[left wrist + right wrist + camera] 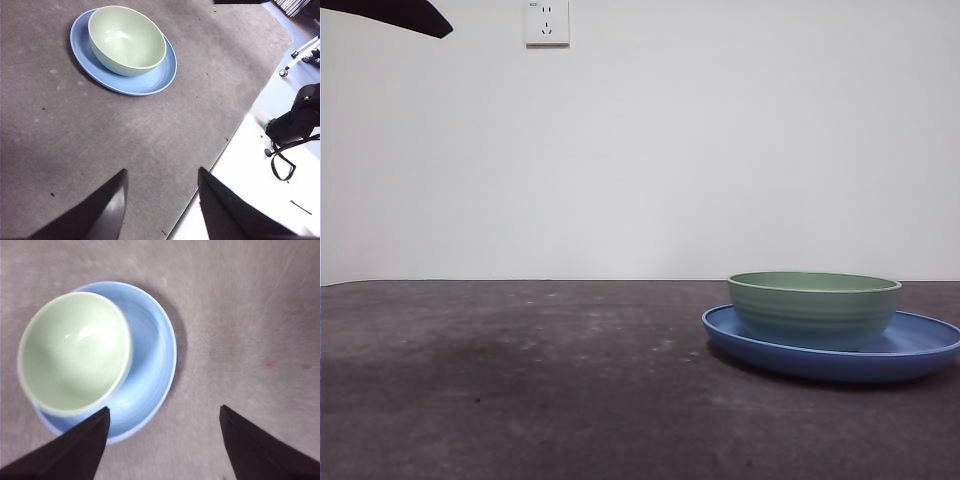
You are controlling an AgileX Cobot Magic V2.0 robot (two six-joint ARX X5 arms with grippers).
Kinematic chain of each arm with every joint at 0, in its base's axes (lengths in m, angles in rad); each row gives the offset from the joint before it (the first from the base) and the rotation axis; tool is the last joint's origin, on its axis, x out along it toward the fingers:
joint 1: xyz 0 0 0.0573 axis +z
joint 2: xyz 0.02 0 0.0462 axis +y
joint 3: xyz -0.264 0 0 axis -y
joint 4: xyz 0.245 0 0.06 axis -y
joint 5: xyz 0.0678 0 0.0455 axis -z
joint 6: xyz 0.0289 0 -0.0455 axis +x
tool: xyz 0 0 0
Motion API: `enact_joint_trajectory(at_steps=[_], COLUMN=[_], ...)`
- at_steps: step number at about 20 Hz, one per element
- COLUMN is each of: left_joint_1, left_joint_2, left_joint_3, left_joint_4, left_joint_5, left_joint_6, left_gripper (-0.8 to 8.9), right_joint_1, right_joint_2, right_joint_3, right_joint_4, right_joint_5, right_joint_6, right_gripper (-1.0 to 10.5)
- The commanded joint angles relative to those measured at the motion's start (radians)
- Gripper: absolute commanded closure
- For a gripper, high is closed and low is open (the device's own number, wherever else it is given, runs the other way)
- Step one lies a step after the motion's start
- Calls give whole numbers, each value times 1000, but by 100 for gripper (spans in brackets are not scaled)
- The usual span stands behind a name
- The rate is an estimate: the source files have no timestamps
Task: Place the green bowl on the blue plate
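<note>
Blue plate (920, 352) lies on your grey surface (520, 380) with the green bowl (814, 305) upright inside it, off-centre. Your right tool (162, 427) hovers above them, released and empty; your left tool (162, 190) is likewise spread, well apart.

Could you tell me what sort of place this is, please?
Probably a robot lab bench: a grey mat, a bare white wall with a socket, and tripod legs on the floor beside it.
</note>
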Motion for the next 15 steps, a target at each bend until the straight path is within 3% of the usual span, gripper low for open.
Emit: enact_joint_trajectory(at_steps=[1,10,12,15], left_joint_1=[-6,-6,-6,-6], left_joint_2=[6,6,6,6], left_joint_3=[9,9,9,9], left_joint_4=[8,6,6,7], left_joint_5=[6,6,6,6], left_joint_6=[24,24,24,24], left_gripper=[588,588,588,588], right_joint_1=[-30,-24,-19,-6], right_joint_2=[113,456,503,544], right_joint_3=[14,14,14,14], right_joint_4=[61,252,280,318], right_joint_5=[-78,-137,-161,-164], right_joint_6=[-10,-31,-39,-40], right_gripper=[599,602,687,705])
